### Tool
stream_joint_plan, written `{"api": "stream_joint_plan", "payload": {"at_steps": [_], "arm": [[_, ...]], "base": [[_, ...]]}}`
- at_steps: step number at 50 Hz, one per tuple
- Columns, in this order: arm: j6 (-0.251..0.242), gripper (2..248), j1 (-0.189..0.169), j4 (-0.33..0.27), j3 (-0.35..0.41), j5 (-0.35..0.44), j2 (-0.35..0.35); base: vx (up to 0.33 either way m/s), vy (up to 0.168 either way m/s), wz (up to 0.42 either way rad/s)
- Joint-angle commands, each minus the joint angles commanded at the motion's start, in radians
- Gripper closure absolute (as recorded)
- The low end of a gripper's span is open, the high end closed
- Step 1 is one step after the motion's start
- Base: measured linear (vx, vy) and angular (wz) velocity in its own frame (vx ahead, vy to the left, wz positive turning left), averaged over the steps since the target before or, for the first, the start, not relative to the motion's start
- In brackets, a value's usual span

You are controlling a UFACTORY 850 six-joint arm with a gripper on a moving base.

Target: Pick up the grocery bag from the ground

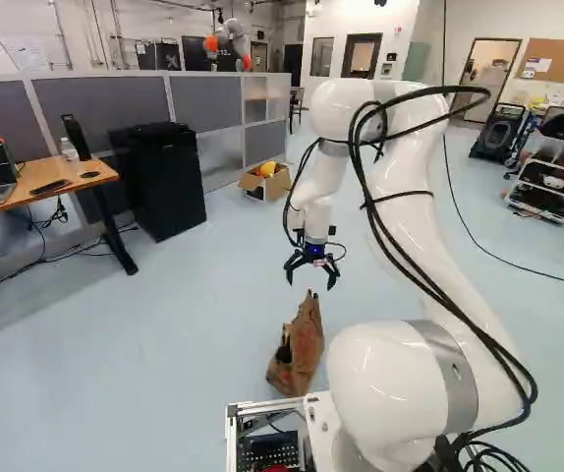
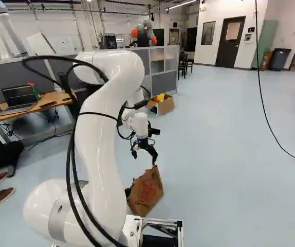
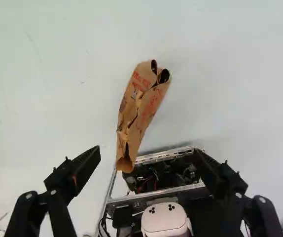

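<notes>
Now, a black gripper [image 1: 311,282] hangs, jaws wide; at its six o'clock, left base view, a brown paper bag [image 1: 300,352].

Nothing legible; blurred print on bag [image 2: 146,192]

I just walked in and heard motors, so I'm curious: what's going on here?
A white robot arm seems to be going for a brown paper bag on the floor, just ahead of its base. Its gripper hangs higher than the bag, fingers spread and holding nothing. The bag is untouched and not picked up yet.
</notes>
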Motion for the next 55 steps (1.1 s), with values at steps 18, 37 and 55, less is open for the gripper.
{"api": "stream_joint_plan", "payload": {"at_steps": [18,37,55], "arm": [[0.165,3,0.000,0.000,-0.091,0.000,-0.137],[0.174,3,0.000,0.000,-0.196,0.000,-0.279],[0.174,3,0.000,0.000,-0.301,0.000,-0.411]], "base": [[0.000,0.000,0.000],[0.000,0.000,0.000],[0.000,0.000,0.000]]}}
